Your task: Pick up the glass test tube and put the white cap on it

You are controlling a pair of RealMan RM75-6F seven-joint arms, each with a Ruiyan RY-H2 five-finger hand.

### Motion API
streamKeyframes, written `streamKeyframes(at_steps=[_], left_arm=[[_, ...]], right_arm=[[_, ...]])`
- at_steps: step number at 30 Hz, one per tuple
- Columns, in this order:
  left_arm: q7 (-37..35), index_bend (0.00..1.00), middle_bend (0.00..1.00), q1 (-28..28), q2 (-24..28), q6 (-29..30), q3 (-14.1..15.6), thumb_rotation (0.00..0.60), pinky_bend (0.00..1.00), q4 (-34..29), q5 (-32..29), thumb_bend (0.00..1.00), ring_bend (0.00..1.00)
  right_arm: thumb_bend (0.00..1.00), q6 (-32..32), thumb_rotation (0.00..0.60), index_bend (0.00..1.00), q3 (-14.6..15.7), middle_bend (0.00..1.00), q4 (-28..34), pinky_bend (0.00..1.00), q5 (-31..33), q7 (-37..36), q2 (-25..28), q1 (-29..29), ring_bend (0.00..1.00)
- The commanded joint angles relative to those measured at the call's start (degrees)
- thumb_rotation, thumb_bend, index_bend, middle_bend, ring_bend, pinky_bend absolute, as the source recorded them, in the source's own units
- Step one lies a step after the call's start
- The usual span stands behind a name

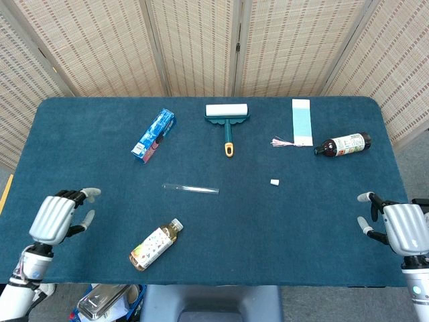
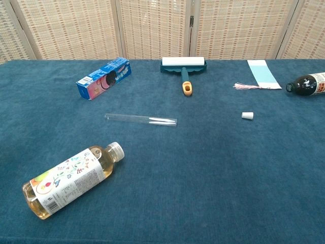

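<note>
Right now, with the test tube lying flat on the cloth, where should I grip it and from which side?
Grip the test tube near its middle, coming straight down from above with the left hand, the nearer one. It lies flat and clear of the tea bottle, so fingers probably fit across its thin width, leaving an end free for the white cap.

We see a table (image 1: 281,228) covered in dark blue cloth. On it lie:
- a glass tube (image 1: 191,188) on its side near the middle;
- a small white cap (image 1: 275,182) well to its right;
- a tea bottle (image 1: 155,245) on its side near the front edge;
- a blue box (image 1: 153,135) at rear left;
- a lint roller (image 1: 227,118) at rear centre;
- a tasselled bookmark (image 1: 301,123);
- a dark bottle (image 1: 343,144) on its side at rear right.
</note>
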State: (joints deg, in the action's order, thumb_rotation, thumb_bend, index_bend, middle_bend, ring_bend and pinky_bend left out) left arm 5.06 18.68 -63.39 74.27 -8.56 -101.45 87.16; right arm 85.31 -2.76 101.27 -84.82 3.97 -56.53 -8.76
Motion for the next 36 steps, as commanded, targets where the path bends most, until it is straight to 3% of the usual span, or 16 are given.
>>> streamKeyframes(at_steps=[1,4,6,13,25,36], left_arm=[[0.0,0.33,0.62,5.9,-2.0,-5.8,-3.3,0.600,0.75,0.5,-1.3,0.40,0.72],[1.4,0.33,0.74,10.5,-4.2,-10.3,-5.2,0.600,0.92,1.5,-2.9,0.40,0.85],[2.7,0.34,0.82,13.1,-5.6,-13.0,-6.1,0.600,0.97,2.1,-4.3,0.40,0.91],[12.1,0.35,0.97,22.5,-11.9,-21.7,-8.5,0.600,1.00,4.5,-12.4,0.40,1.00],[28.6,0.36,1.00,34.1,-21.5,-26.7,-8.5,0.600,1.00,10.7,-32.0,0.40,1.00],[33.6,0.42,1.00,41.2,-29.0,-26.4,-7.9,0.600,1.00,19.1,-45.3,0.35,1.00]], right_arm=[[0.29,-0.8,0.600,0.39,-0.6,0.67,0.6,0.94,0.3,0.6,0.4,-0.5,0.68],[0.29,-1.7,0.600,0.39,-1.0,0.67,1.0,0.94,0.6,1.2,0.6,-0.9,0.68],[0.29,-2.1,0.600,0.39,-1.1,0.67,1.2,0.94,0.6,1.3,0.6,-1.2,0.68],[0.29,-3.6,0.600,0.39,-1.5,0.68,1.7,0.94,0.6,1.6,0.8,-1.7,0.69],[0.29,-5.0,0.600,0.39,-1.9,0.71,1.0,0.93,0.8,0.8,0.5,-2.1,0.74],[0.29,-6.2,0.600,0.39,-2.0,0.72,0.5,0.94,0.9,0.2,0.4,-2.5,0.75]])
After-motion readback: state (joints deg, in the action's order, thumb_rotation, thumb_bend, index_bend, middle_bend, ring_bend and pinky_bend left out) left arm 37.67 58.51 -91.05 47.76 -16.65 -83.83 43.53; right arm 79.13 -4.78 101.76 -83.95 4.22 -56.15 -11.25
